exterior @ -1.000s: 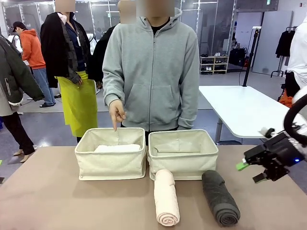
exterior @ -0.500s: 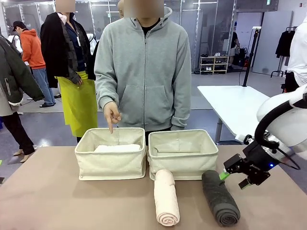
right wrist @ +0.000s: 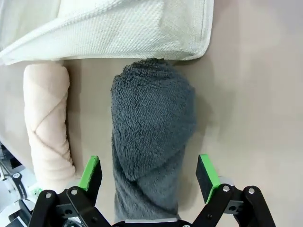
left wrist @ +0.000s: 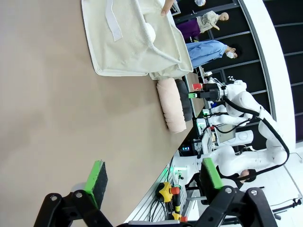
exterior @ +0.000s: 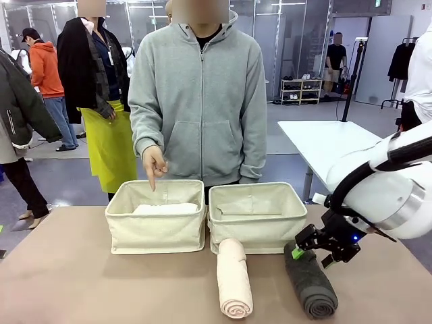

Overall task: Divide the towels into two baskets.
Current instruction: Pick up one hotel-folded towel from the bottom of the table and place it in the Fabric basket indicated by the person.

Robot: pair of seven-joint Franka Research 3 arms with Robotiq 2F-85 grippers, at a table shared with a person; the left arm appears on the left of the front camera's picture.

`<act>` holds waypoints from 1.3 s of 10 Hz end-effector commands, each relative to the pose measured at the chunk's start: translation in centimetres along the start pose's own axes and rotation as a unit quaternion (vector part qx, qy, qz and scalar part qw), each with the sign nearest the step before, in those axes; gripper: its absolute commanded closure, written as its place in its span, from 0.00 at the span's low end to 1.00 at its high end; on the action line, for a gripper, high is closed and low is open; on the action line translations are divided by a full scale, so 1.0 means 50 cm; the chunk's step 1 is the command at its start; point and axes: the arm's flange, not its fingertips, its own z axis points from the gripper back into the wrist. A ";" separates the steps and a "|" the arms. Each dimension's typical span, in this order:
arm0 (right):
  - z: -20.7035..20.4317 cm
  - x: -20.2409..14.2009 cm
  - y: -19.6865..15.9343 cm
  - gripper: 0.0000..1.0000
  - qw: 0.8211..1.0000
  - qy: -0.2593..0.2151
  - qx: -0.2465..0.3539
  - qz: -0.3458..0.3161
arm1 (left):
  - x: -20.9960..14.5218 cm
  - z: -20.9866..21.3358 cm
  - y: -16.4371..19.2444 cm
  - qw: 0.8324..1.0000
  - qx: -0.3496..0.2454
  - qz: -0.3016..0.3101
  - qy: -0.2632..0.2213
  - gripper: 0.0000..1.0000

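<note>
We see the left basket [exterior: 155,233] and the right basket [exterior: 258,235], soft and cream, side by side on the tabletop [exterior: 67,283]. A white towel [exterior: 165,209] lies in the left basket. A pink towel roll [exterior: 233,277] and a dark grey towel roll [exterior: 310,282] lie flat, just before the right basket.

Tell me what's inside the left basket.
A white towel lies in the left basket. The basket's front wall hides the floor, so anything beneath or beside the towel cannot be seen.
</note>
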 end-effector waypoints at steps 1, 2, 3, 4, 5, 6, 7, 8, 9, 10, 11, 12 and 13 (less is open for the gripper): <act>-0.020 -0.046 0.023 0.00 0.999 0.002 -0.031 -0.009 | -0.003 0.008 -0.010 1.000 0.003 0.006 0.004 0.00; -0.031 -0.050 0.028 0.00 0.999 0.008 -0.041 0.000 | -0.003 0.008 -0.010 1.000 0.003 0.006 0.004 0.00; -0.041 -0.057 0.033 0.00 0.998 0.015 -0.052 0.016 | -0.003 0.008 -0.010 1.000 0.003 0.006 0.004 0.00; -0.049 -0.059 0.036 0.00 0.998 0.014 -0.062 0.025 | -0.003 0.008 -0.010 1.000 0.003 0.006 0.004 0.00; -0.054 -0.063 0.039 0.13 0.997 0.016 -0.067 0.037 | -0.003 0.008 -0.010 1.000 0.003 0.006 0.004 0.00; -0.060 -0.064 0.039 0.20 0.997 0.016 -0.071 0.040 | -0.003 0.008 -0.010 1.000 0.003 0.006 0.004 0.00; -0.063 -0.065 0.040 0.33 0.996 0.018 -0.072 0.044 | -0.003 0.008 -0.010 1.000 0.003 0.006 0.004 0.00; -0.066 -0.066 0.040 0.40 0.996 0.019 -0.073 0.044 | -0.003 0.008 -0.010 1.000 0.003 0.006 0.004 0.00; -0.067 -0.067 0.042 0.53 0.996 0.020 -0.073 0.047 | -0.003 0.008 -0.010 1.000 0.003 0.006 0.004 0.00; -0.066 -0.067 0.044 0.59 0.996 0.021 -0.075 0.049 | -0.003 0.008 -0.010 1.000 0.003 0.006 0.004 0.00; -0.054 -0.065 0.050 0.72 0.996 0.020 -0.074 0.054 | -0.003 0.008 -0.010 1.000 0.003 0.006 0.004 0.00; -0.024 -0.062 0.067 0.72 0.995 0.018 -0.070 0.071 | -0.003 0.008 -0.010 1.000 0.003 0.006 0.004 0.00; 0.013 -0.061 0.095 0.72 0.992 0.017 -0.069 0.102 | -0.003 0.008 -0.010 1.000 0.003 0.006 0.004 0.00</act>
